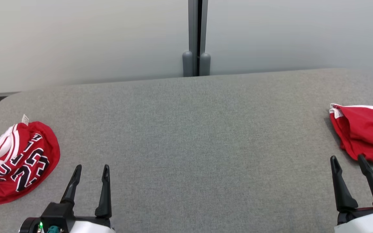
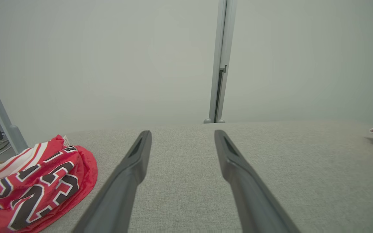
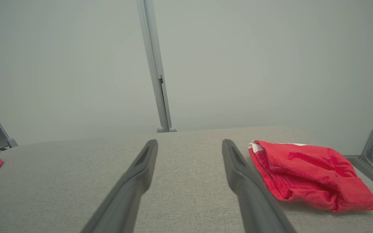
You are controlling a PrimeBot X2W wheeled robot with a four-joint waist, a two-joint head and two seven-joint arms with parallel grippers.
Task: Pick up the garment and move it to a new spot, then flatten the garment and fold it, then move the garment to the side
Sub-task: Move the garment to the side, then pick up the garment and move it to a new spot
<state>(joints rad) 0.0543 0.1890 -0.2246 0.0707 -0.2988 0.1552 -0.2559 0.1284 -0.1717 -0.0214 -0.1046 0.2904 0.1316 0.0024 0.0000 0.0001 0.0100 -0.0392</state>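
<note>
Plainly, left tool spread wide, empty, right tool likewise (beside red garment).

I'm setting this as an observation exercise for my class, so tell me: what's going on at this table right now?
Nothing is being handled yet. The robot's left gripper and right gripper are both open and empty, raised over the near side of the grey table. A crumpled red jersey with black-and-white lettering lies at the table's left end, and a plainer, loosely folded red garment lies at the right end, close beside the right gripper. The left one is not flattened or folded.
</note>
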